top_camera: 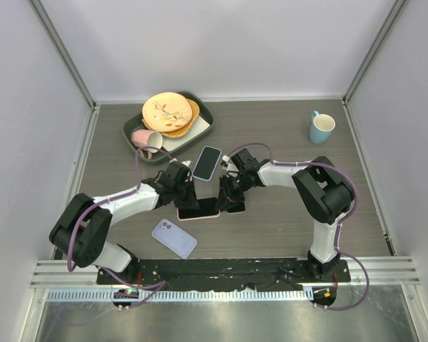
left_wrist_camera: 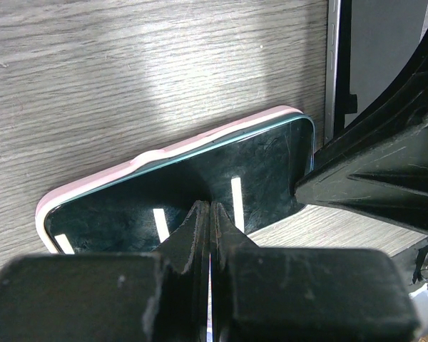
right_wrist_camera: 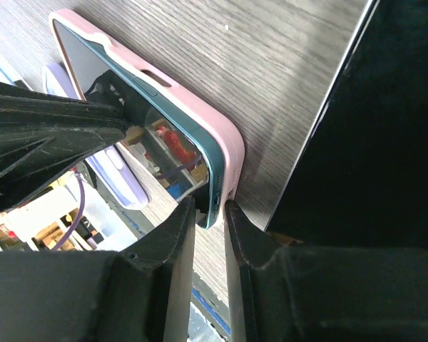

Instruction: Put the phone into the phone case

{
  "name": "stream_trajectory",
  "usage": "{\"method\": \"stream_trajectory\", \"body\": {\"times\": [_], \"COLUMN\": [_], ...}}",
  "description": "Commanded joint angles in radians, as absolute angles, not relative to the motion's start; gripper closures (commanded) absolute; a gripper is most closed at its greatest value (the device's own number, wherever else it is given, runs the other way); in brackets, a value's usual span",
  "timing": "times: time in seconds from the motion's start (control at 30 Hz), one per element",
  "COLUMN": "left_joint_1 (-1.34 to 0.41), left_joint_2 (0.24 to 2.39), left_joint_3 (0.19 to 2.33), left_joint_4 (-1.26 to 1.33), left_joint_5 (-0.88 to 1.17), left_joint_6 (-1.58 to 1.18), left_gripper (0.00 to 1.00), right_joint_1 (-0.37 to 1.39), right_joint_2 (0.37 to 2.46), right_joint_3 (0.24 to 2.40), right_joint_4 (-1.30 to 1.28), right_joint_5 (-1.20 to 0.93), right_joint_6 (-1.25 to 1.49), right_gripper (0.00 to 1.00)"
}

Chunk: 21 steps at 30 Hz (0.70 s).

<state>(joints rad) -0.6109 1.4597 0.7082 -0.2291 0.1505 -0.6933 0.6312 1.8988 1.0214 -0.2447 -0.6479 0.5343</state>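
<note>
A dark-screened phone point(top_camera: 200, 206) with a teal edge lies partly seated in the pink phone case point(top_camera: 190, 216) at mid table. In the left wrist view the phone point(left_wrist_camera: 264, 167) sits in the case point(left_wrist_camera: 164, 152), whose rim bulges out along one side. My left gripper point(left_wrist_camera: 209, 208) is shut, its tips resting on the phone's screen; in the top view it point(top_camera: 187, 194) is over the phone's left part. My right gripper point(right_wrist_camera: 209, 208) is shut on a corner of the phone point(right_wrist_camera: 189, 135) and case point(right_wrist_camera: 207, 117); in the top view it point(top_camera: 225, 194) is at the right end.
A second dark phone point(top_camera: 236, 207) lies right beside the case point(right_wrist_camera: 371, 142). A blue-cased phone point(top_camera: 207, 162) lies just behind the grippers. A lilac case or phone point(top_camera: 174, 237) lies in front. A green tray point(top_camera: 203, 132) with plates and a pink cup stands back left, a blue mug point(top_camera: 321, 127) back right.
</note>
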Motion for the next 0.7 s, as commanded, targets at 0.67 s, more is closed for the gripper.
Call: {"method": "stream_trajectory", "body": {"times": [0.67], "left_joint_1": [-0.607], "left_joint_2": [1.525], "left_joint_3": [0.707], "left_joint_4": [-0.321], "left_joint_5": [0.091], "left_joint_6": [-0.638], "left_gripper": [1.0], "right_joint_1": [0.9], "right_joint_2": [1.99], "right_joint_3": [1.117], "right_joint_4": [-0.578], "right_joint_5": [0.157], "right_joint_6": [0.351], "right_gripper": [0.69]}}
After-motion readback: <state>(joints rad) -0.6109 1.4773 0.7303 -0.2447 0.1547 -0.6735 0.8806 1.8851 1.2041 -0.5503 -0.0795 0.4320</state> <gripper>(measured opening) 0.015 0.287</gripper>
